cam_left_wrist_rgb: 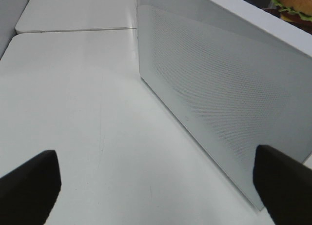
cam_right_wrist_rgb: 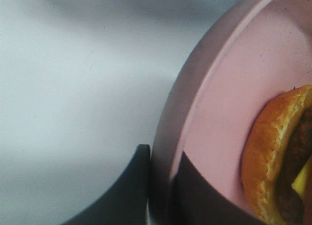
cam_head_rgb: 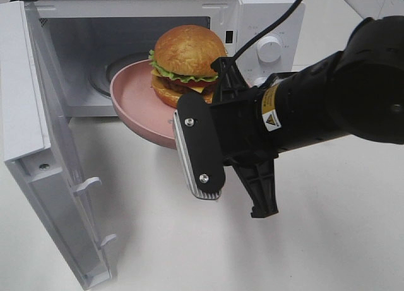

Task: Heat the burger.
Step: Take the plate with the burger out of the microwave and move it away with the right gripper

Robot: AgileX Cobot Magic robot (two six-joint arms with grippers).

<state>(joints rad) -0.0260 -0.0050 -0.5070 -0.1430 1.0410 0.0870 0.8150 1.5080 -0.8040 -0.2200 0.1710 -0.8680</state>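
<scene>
The burger (cam_head_rgb: 185,62), with a golden bun and green lettuce, sits on a pink plate (cam_head_rgb: 136,98) held in the air just in front of the open microwave (cam_head_rgb: 158,10). My right gripper (cam_head_rgb: 184,118) is shut on the plate's near rim; in the right wrist view its dark fingers (cam_right_wrist_rgb: 126,195) pinch the plate rim (cam_right_wrist_rgb: 195,103) beside the burger (cam_right_wrist_rgb: 273,156). My left gripper (cam_left_wrist_rgb: 156,186) is open and holds nothing. It faces the outer side of the microwave door (cam_left_wrist_rgb: 219,88), and the burger (cam_left_wrist_rgb: 295,3) shows just past the door's top edge.
The microwave door (cam_head_rgb: 38,114) stands swung open at the left, reaching toward the table's front. A glass turntable (cam_head_rgb: 104,76) lies inside the cavity. A control knob (cam_head_rgb: 269,49) is on the microwave's right panel. White tabletop (cam_head_rgb: 158,228) lies below the plate.
</scene>
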